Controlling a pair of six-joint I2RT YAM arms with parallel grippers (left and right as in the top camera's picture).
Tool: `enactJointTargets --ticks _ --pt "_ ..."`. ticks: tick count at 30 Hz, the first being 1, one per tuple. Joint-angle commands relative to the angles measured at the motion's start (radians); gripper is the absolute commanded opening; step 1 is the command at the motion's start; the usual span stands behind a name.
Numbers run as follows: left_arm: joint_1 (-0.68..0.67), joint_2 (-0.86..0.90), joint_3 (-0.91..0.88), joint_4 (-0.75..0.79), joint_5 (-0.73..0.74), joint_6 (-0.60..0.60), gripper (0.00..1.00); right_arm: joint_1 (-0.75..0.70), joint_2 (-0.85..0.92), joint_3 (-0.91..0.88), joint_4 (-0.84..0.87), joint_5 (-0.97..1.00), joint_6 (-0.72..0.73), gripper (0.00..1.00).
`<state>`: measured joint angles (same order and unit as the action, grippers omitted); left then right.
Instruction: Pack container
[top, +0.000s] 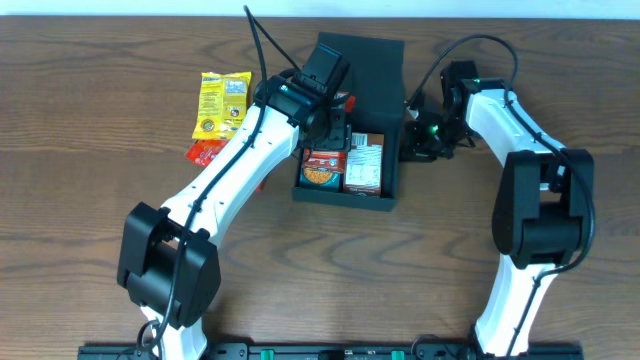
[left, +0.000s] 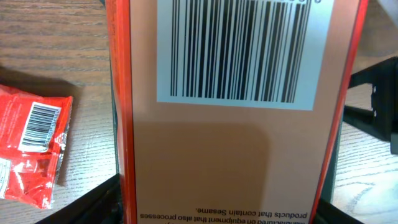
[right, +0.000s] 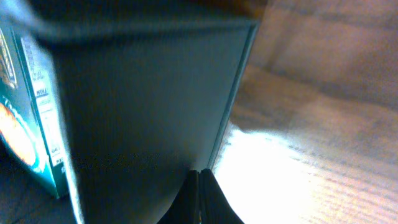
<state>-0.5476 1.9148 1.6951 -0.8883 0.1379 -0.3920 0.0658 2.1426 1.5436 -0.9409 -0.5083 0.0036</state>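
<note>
Black container (top: 345, 197) mid worktop (top: 90, 200): pins rt wall w/ clenched right fingers (right: 190, 205), likely vs sliding; grips red-edged carton (left: 236, 143) in left fingers (top: 338, 128) over far-left corner.

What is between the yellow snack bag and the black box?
Seen from overhead, the left arm crosses the wooden table between the yellow snack bag and the black box.

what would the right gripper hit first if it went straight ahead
The black box, on its outer side wall near the corner edge. The shut right gripper looks very close to it, maybe touching; depth is unclear.
</note>
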Motion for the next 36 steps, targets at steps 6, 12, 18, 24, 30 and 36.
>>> enactJointTargets --ticks 6,12,18,24,30,36 --pt "0.004 -0.029 0.008 -0.026 -0.034 0.011 0.72 0.006 0.000 -0.001 0.127 0.006 0.084 0.02" --pt "0.004 -0.029 0.008 -0.030 -0.045 0.011 0.72 0.035 0.000 -0.001 0.198 -0.004 0.090 0.02" --pt "0.004 -0.024 0.008 -0.035 -0.045 0.011 0.72 0.047 0.000 -0.001 0.243 -0.005 0.090 0.01" --pt "0.004 -0.022 0.003 -0.043 -0.050 0.011 0.72 0.047 0.000 -0.001 0.293 -0.005 0.095 0.01" --pt "0.003 -0.022 -0.027 -0.022 -0.097 0.011 0.72 0.022 -0.014 0.033 0.230 -0.004 0.097 0.02" --pt "0.002 -0.022 -0.032 -0.003 -0.165 -0.008 0.72 -0.074 -0.142 0.163 0.033 0.111 0.049 0.02"
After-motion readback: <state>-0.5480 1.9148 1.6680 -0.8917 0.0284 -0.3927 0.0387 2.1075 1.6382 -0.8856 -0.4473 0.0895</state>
